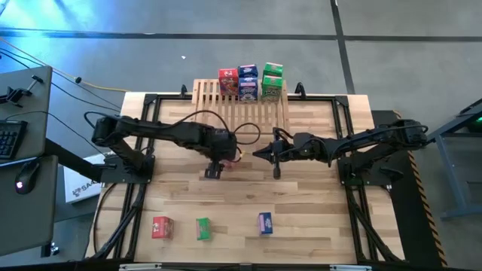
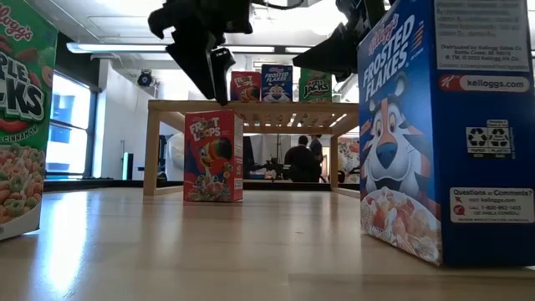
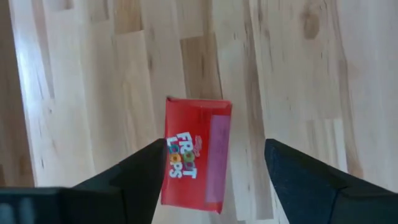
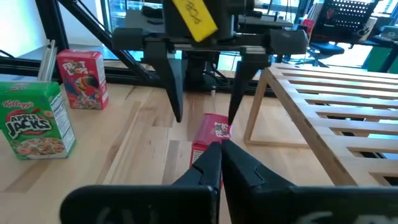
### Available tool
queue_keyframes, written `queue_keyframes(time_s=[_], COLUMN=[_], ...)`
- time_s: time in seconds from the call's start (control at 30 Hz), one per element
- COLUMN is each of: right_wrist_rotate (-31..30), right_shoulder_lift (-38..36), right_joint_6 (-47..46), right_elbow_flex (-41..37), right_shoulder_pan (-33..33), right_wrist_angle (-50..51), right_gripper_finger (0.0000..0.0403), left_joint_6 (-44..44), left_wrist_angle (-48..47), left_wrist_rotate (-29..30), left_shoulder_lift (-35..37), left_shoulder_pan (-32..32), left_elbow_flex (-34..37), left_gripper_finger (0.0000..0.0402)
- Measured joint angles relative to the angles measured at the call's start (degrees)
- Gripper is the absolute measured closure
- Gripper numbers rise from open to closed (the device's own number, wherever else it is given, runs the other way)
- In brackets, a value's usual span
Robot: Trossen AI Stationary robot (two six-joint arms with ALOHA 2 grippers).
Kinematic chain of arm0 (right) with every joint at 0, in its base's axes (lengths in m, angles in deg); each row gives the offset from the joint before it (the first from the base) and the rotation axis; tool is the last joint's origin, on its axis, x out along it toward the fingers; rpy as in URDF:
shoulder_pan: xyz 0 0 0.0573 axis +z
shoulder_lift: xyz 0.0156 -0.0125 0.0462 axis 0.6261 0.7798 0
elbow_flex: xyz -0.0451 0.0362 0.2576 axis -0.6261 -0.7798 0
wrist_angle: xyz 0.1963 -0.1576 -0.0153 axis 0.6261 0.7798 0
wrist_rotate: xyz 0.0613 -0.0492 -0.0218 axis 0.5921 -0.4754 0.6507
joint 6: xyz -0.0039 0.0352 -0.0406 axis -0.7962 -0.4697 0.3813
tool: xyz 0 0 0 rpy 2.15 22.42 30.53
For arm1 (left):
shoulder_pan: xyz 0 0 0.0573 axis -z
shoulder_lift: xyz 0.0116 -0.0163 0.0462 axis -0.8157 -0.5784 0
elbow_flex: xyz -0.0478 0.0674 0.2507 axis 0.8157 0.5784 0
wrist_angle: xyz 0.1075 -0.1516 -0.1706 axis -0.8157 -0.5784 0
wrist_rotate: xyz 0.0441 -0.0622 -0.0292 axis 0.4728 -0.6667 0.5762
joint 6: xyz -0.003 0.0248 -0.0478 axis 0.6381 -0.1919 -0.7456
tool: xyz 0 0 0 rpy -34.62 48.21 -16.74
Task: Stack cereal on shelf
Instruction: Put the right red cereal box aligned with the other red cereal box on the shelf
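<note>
The light slatted wooden shelf (image 1: 241,105) carries five small cardboard cereal boxes (image 1: 251,81). Before it, the left gripper (image 3: 208,171) is held spread above an upright red Froot Loops box (image 2: 213,157). The right gripper (image 4: 221,155), pressed together, is positioned just beside it.

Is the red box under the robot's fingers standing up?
Yes, the red cardboard Froot Loops box stands upright on the wooden table, below the left gripper's open fingers.
</note>
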Motion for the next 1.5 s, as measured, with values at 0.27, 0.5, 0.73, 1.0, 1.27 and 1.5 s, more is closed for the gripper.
queue_keyframes(time_s=[0.27,0.5,0.73,1.0,1.27,1.5], right_wrist_rotate=[0.2,0.2,0.3,0.4,0.3,0.3], right_shoulder_lift=[0.0,0.0,0.0,0.0,0.0,0.0], right_joint_6=[0.0,0.0,0.0,0.0,-0.2,-0.2], right_elbow_flex=[0.0,0.0,0.0,0.0,0.0,0.0], right_shoulder_pan=[0.0,0.0,0.0,0.0,0.0,0.0], right_wrist_angle=[-0.1,-0.2,-0.2,-0.2,-0.3,-0.6], right_gripper_finger=[0.0403,0.0403,0.0403,0.0403,0.0403,0.0403], left_joint_6=[1.4,1.9,1.5,3.5,5.9,8.6], left_wrist_angle=[0.4,0.8,0.6,-0.4,-11.1,-17.4], left_wrist_rotate=[0.1,0.1,-0.5,-1.8,-1.9,1.0], left_shoulder_lift=[-2.6,-4.9,-5.3,-3.9,3.4,7.1], left_shoulder_pan=[-1.6,-1.8,-1.8,-1.8,-2.2,-5.9], left_elbow_flex=[0.4,0.4,0.4,0.4,-4.6,-19.0], left_gripper_finger=[0.0135,0.0136,0.0172,0.0235,0.0253,0.0259])
